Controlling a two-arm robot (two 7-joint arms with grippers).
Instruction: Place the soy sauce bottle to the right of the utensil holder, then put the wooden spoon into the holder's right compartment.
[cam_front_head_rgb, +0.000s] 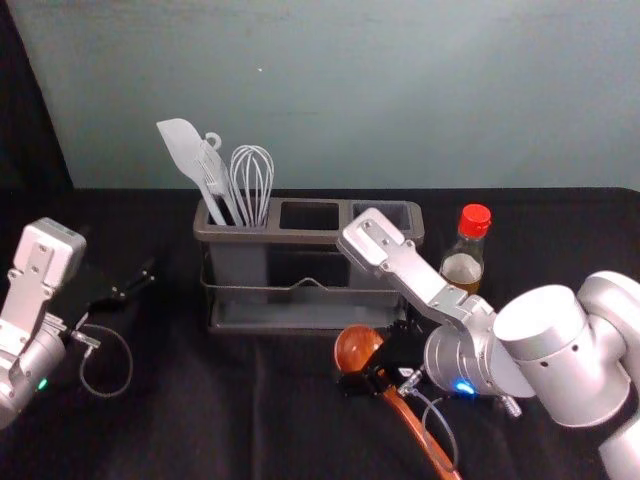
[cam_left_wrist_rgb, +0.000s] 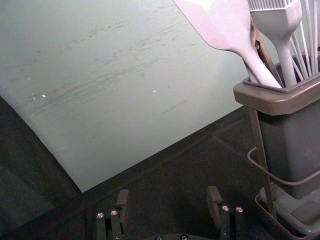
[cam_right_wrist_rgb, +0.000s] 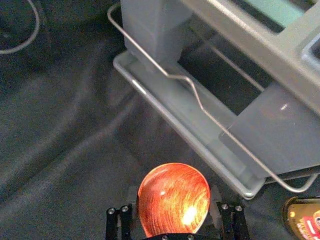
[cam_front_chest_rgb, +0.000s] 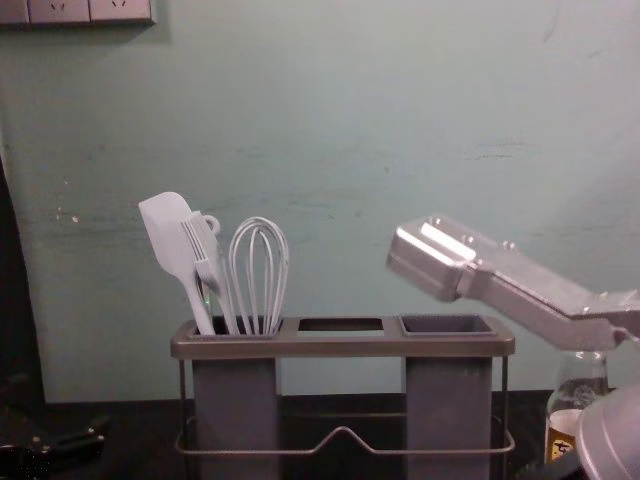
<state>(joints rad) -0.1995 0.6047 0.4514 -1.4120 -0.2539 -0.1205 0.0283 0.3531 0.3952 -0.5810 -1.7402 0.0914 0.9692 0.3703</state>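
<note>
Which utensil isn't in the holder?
The wooden spoon: reddish-brown, in front of the holder, at the right tool. The pale spatula, brush and whisk stand in its left compartment. The left tool is left of the holder.

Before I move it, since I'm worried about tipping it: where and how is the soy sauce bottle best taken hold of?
I'd grip the soy sauce bottle round its labelled body, coming in level from the front right. It stands upright, its body broad below shoulders that taper towards the red cap, and the utensil holder stands on its left.
</note>
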